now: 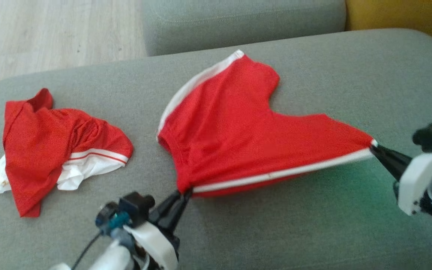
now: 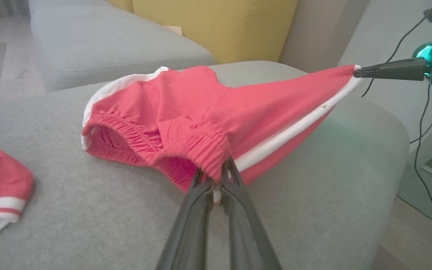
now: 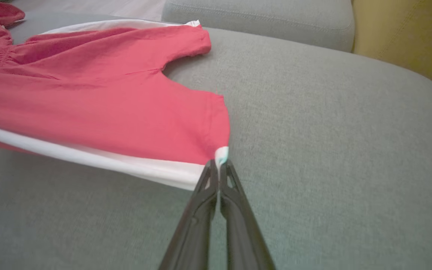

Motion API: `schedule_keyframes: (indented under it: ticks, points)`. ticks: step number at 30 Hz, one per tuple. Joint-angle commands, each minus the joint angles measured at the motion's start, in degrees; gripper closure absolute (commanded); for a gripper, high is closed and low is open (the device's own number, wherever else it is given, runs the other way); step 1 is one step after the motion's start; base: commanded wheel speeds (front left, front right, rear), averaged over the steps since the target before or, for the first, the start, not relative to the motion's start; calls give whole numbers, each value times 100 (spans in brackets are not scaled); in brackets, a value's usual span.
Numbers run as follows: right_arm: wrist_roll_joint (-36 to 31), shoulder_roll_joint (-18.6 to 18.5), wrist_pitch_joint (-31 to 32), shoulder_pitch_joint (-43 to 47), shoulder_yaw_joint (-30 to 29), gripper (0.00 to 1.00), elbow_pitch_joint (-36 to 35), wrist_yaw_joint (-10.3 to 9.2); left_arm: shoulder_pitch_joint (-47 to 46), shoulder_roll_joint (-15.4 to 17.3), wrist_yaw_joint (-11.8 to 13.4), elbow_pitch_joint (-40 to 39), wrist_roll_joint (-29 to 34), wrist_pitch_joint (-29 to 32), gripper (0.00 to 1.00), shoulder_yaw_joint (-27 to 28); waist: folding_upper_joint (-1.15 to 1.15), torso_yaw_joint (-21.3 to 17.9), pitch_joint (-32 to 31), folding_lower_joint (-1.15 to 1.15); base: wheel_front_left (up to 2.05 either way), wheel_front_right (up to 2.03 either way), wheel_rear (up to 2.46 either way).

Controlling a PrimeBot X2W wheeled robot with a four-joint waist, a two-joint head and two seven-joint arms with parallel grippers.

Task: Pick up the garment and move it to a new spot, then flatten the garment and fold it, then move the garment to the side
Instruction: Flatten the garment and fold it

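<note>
A home living room; grey sofa [image 1: 313, 225]; wooden floor [image 1: 51, 33].

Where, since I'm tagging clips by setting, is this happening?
Most likely a home living room: the shorts are spread over a grey sofa, with yellow upholstery beyond it and a pale wood floor alongside.

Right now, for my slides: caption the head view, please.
Left end effector and right end effector stretch red shorts over grey cushion.
</note>
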Motion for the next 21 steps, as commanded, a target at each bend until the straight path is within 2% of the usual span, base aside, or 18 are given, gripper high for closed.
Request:
schedule_keyframes:
  ticks: [1,5,8,14,21]
  points:
    - [81,-387,17,105,-114,100,-187,-6,-89,76,23,-245,26,-35,100,172,0,18,-43,0,0,0,0]
    - [135,-598,18,301,-414,100,-423,-6,23,59,71,-472,0,-25,100,129,0,67,-38,0,0,0,0]
    - [21,-604,46,290,-644,100,-517,-6,-60,62,133,-566,-28,2,100,190,0,136,47,0,0,0,0]
    - [-422,-443,177,-133,-1126,100,-588,-6,-479,16,203,-678,-104,32,100,377,0,386,439,0,0,0,0]
    - [-964,-109,529,-1110,-1417,100,-463,-6,-1226,-173,179,-570,-136,69,100,458,0,793,1028,0,0,0,0]
